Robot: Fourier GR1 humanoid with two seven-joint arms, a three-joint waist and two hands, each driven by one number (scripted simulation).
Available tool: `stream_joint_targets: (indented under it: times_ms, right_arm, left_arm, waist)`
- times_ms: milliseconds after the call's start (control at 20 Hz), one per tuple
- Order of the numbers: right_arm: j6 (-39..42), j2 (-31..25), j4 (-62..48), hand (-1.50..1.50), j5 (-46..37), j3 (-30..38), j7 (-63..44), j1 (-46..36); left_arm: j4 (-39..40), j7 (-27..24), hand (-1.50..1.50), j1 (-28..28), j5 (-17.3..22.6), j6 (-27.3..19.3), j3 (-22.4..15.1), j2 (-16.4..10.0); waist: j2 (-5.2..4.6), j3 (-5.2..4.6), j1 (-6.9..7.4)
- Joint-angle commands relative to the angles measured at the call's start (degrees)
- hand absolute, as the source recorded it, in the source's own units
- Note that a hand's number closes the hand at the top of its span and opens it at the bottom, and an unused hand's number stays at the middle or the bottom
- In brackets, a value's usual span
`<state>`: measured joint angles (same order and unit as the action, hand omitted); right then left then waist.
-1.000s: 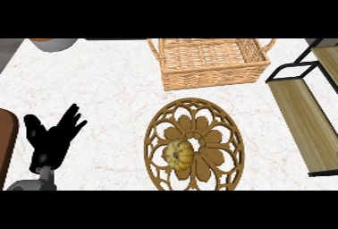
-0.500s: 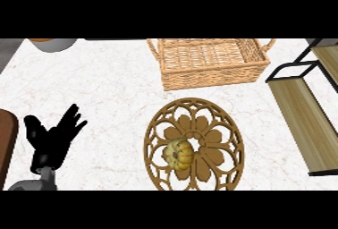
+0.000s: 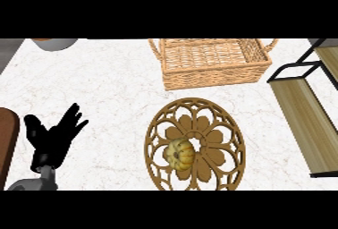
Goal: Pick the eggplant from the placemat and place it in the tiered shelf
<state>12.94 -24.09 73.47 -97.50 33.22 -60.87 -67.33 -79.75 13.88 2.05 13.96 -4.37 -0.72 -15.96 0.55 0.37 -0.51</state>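
A round carved wooden placemat (image 3: 224,129) lies on the white marble counter at lower centre. On its lower left part rests a small yellow-tan ribbed vegetable (image 3: 179,153), shaped like a little squash; no purple eggplant shows. The tiered shelf (image 3: 305,112), with a black frame and light wood boards, runs along the right edge. My left hand (image 3: 51,136) is at the lower left, fingers spread and pointing up, well to the left of the placemat and holding nothing. My right hand is out of the picture.
A woven wicker basket (image 3: 213,67) with handles stands behind the placemat at top centre. Part of a grey and orange bowl (image 3: 54,43) shows at the top left. A dark brown wooden edge (image 3: 6,138) lies along the left border.
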Motion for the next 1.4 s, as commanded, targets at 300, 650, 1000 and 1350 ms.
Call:
stream_joint_targets:
  times_ms: [300, 650, 1000, 1350]
  right_arm:
    - [1.7, -1.4, 4.9, 1.50, 2.3, 2.7, -0.9, 7.2]
    - [1.8, -1.2, 7.6, 1.50, 5.5, 2.6, 0.1, 9.6]
    - [-0.2, -0.7, 8.3, 1.50, 3.1, 2.2, -2.5, 8.1]
    - [-8.6, -1.8, 13.4, -1.50, 5.6, 6.0, -1.5, 6.9]
  left_arm:
    - [0.2, 3.8, 0.00, -0.1, -2.3, -1.6, -1.5, 2.1]
    - [0.3, 4.2, 0.00, 0.3, -0.8, 0.9, 1.0, 0.7]
    - [0.3, 3.0, 0.00, -1.7, -1.5, 2.1, 0.9, 0.6]
    - [1.7, 2.6, 0.00, -0.2, -1.1, 3.0, 2.3, -0.1]
  waist:
    - [-0.45, -0.37, 0.45]
    - [-0.46, -0.38, 0.49]
    - [-0.50, -0.38, 0.89]
    - [-0.47, -0.36, 0.62]
